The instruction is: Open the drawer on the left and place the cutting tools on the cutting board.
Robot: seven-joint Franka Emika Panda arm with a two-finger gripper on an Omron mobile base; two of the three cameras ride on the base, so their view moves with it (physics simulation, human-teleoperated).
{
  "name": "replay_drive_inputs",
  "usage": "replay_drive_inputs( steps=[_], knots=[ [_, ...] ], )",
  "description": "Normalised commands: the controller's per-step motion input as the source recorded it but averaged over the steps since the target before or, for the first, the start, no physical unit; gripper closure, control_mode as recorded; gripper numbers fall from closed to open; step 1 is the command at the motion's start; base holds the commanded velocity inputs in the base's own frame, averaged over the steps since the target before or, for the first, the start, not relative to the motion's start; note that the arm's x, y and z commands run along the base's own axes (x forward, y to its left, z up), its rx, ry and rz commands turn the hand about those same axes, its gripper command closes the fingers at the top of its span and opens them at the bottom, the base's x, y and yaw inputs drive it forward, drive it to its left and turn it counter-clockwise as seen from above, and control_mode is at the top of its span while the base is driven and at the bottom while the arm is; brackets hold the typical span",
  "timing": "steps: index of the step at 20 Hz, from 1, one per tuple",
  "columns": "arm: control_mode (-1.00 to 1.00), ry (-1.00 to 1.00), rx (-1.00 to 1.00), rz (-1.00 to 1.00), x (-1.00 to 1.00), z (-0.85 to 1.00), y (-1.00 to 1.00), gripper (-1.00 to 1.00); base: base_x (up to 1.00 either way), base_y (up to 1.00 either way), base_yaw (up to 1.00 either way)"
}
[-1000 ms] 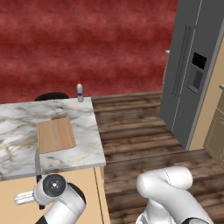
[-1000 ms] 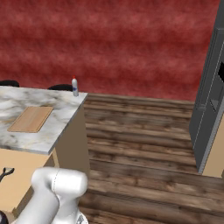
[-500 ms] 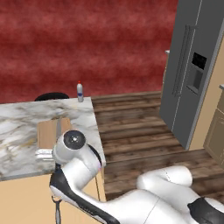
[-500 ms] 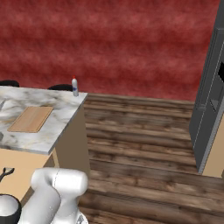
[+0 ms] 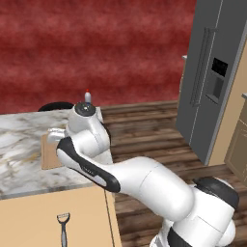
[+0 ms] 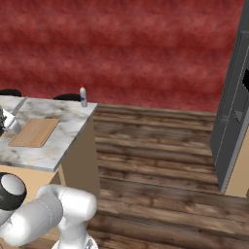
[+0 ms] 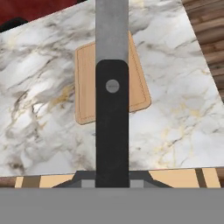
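The tool (image 7: 112, 177) is pinching the slim black-handled knife (image 7: 112, 131) above the light brown wooden cutting board (image 7: 85, 87) on the marble table (image 7: 175, 113); next it must lower & release there, w/ the dark Y-headed peeler (image 5: 63, 226) left in the tan drawer (image 5: 29, 217).

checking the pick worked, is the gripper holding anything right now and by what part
Yes: the gripper is shut on the knife, gripping the lower end of its black handle, with the blade pointing out over the cutting board.
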Motion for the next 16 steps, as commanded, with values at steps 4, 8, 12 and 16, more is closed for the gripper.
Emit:
replay_drive_inputs(
  steps=[4,8,12,16],
  knots=[
    [-1.00,0.02,0.00,0.00,0.21,-0.04,0.00,1.00,0.00,0.00,0.00],
    [-1.00,0.00,0.00,0.02,0.46,-0.13,-0.07,1.00,0.00,0.00,0.00],
    [-1.00,0.00,0.00,0.08,0.60,-0.10,0.00,1.00,0.00,0.00,0.00],
    [-1.00,0.00,0.00,0.10,0.63,-0.22,0.00,1.00,0.00,0.00,0.00]
  ],
)
